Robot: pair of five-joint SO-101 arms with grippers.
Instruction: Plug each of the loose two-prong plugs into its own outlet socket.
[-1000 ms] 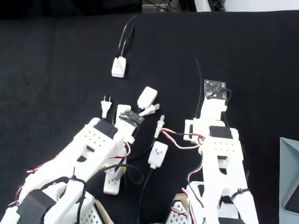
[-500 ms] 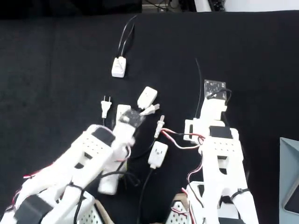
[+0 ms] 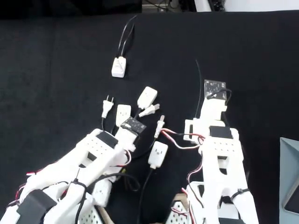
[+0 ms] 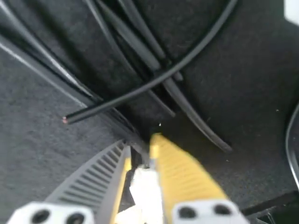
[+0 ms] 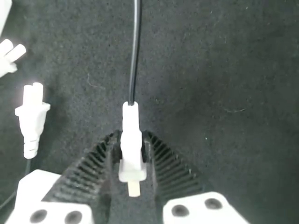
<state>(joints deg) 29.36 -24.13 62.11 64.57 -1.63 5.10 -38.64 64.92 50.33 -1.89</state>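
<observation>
Right of centre, right gripper (image 5: 130,137): clamped on a white plug (image 5: 131,122) with its cord trailing ahead, probably ready to carry to a socket.
Left gripper (image 4: 141,144): pinching a white piece, can't tell what, over black cords (image 4: 154,79).
Loose plugs (image 3: 107,103): mid-frame beside the sockets (image 3: 158,154), not plugged in yet.

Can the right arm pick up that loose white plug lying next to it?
Probably not yet. Its end effector is shut on a black-corded plug. The loose plug lies uncovered close by, so it would have to let go first.
</observation>
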